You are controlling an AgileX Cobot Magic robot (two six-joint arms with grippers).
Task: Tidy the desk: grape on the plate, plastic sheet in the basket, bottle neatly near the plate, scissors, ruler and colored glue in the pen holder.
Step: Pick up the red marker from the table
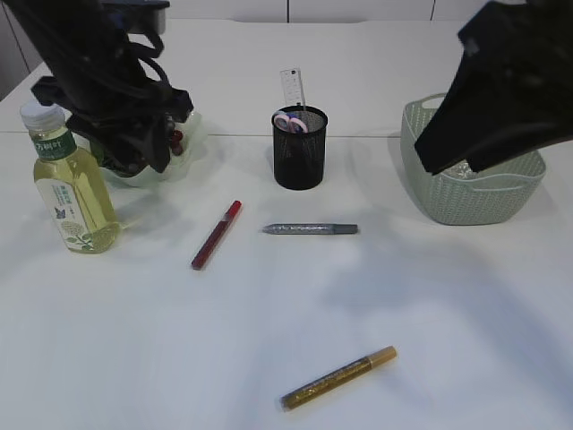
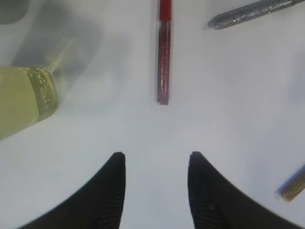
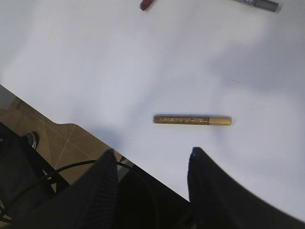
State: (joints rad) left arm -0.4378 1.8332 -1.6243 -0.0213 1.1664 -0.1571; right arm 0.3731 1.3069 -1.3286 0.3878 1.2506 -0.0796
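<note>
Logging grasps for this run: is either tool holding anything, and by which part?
Nothing is held. The left tool and right tool are both open and empty.

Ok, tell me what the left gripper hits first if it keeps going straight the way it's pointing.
Most likely the red glue pen: it lies in line with the gap of the open left gripper, with bare table between. Depth is hard to judge.

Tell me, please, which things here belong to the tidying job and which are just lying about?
Job: bottle, plate, basket, pen holder, scissors, ruler, red glue, silver glue, gold glue.
Lying about: only cables below the desk.
</note>
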